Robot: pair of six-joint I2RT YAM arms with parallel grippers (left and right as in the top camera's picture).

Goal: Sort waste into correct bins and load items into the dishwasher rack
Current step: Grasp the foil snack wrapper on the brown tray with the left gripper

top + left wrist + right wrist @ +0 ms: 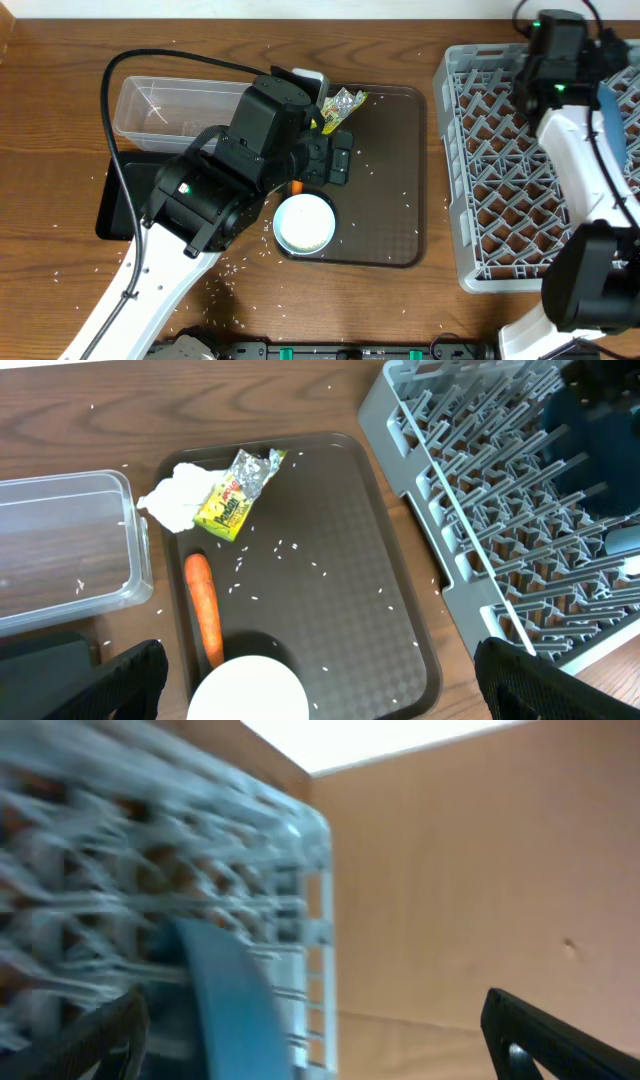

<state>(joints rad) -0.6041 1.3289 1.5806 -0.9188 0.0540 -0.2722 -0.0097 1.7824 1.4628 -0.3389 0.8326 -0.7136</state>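
My left gripper (320, 700) is open and empty over the brown serving tray (350, 610), just above the white bowl (250, 690); both also show in the overhead view, gripper (335, 160) and bowl (304, 222). An orange carrot (203, 605) lies beside the bowl. A crumpled white tissue (178, 500) and a yellow-and-silver foil wrapper (240, 495) lie at the tray's far left corner. My right gripper (320, 1060) is open over the grey dishwasher rack (500, 170), next to the dark-blue plate (230, 1000) standing on edge in it. The cups are not visible.
The clear tub (170, 105) stands left of the brown tray, and the black tray (120, 205) lies in front of the tub, partly under my left arm. White rice grains are scattered on the brown tray and the wooden table (400, 310).
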